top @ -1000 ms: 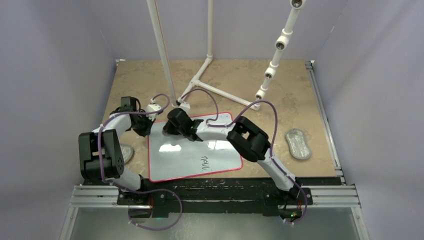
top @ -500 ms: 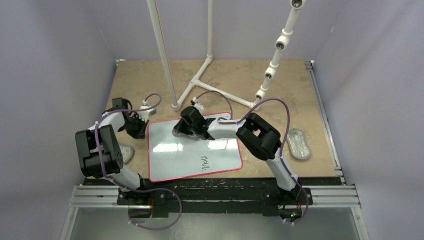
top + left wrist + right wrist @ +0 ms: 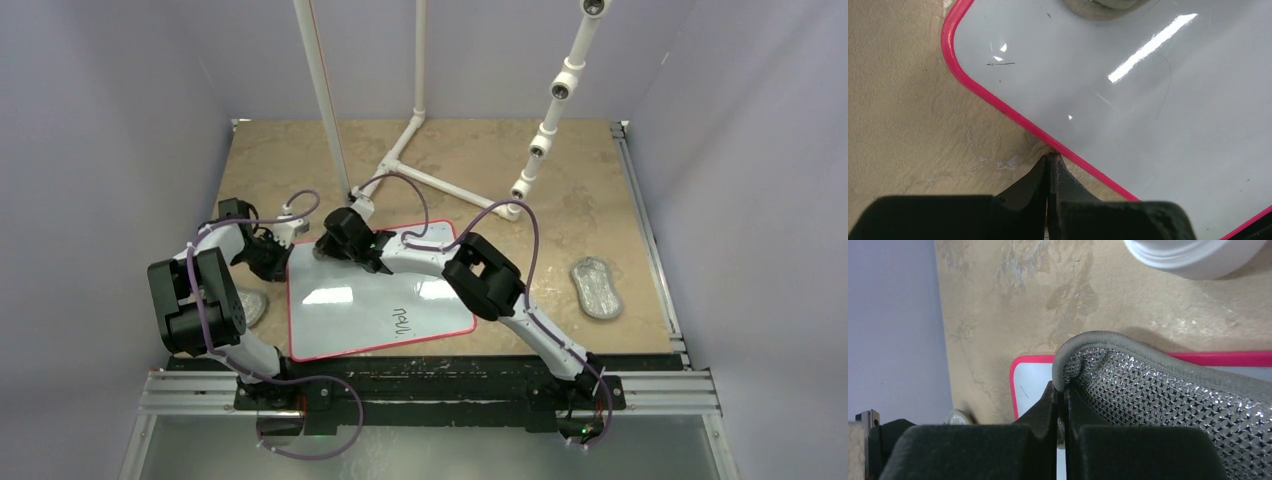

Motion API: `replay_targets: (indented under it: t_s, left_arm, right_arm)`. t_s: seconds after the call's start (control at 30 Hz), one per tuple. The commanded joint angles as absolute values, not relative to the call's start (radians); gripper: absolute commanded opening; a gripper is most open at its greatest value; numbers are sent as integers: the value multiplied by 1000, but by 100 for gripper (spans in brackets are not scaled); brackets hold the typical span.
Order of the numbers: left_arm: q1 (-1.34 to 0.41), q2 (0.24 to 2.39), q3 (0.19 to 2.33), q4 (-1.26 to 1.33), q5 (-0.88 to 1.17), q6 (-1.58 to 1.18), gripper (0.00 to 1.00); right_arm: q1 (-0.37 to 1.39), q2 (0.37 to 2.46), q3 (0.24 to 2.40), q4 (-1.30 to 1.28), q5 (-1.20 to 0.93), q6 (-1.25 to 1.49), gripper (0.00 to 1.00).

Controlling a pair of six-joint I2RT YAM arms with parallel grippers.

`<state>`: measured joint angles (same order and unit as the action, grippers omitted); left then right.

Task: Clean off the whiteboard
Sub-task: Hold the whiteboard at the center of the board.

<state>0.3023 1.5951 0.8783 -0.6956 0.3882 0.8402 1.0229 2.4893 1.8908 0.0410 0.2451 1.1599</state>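
Right claw: my right claw point(image 3: 1060, 396) is pinched tight on the grey rim of the silver mesh pad point(image 3: 1168, 395), which lies flat on the board.
Left claw: my left claw point(image 3: 1049, 160) is closed on nothing. Its tips are together and touch the red border point(image 3: 993, 100) from the tabletop side, like a stop.
Whiteboard: the whiteboard point(image 3: 350, 300) lies flat on the tan tabletop point(image 3: 560, 180), just on the near side of the white pipe foot point(image 3: 1193, 252).
Just changed: half a second ago my pad was further in along the far edge. Now it sits at the far-left corner, lapping over the border. The board has slid a little left and twisted with that stroke.
Handwriting: the black handwriting point(image 3: 402, 322) by the near edge looks untouched.
Meaning: I judge this sweep only covered bare white. The real erasing is left, and my pad must come toward the near edge. My left stop isn't holding the board fully still.
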Motion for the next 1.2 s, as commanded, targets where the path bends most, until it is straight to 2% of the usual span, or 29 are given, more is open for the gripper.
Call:
replay_targets:
  t_s: [0.0,0.13,0.3,0.4,0.47,0.57,0.67,0.73,0.83,1.0,1.17]
  left_arm:
    - [277,1641,810,-781,467,881,0]
    - [246,1660,811,-775,498,859,0]
    - [233,1641,831,-786,516,831,0]
    - [232,1623,836,-806,506,841,0]
    - [232,1624,835,-807,505,839,0]
    - [232,1642,841,-796,506,821,0]
    - [231,1645,862,-800,501,810,0]
    - [231,1633,874,-800,499,798,0]
    - [231,1613,892,-810,520,773,0]
    - [204,1585,902,-816,546,743,8]
    - [163,1549,893,-820,540,740,15]
  right_arm:
    - [1043,2560,1893,-102,242,1135,0]
    - [1046,2494,1733,134,196,1103,0]
    - [1058,2551,1811,193,107,1052,0]
    - [1059,2606,1892,133,67,1047,0]
    - [1059,2598,1872,121,53,1046,0]
    - [1048,2512,1723,106,119,1054,0]
    - [1024,2363,1458,147,198,1094,0]
    - [1020,2275,1358,145,256,1101,0]
    - [1020,2182,1305,119,304,1052,0]
    - [1020,2103,1269,35,273,1007,0]
    - [1019,1916,1039,4,189,956,0]
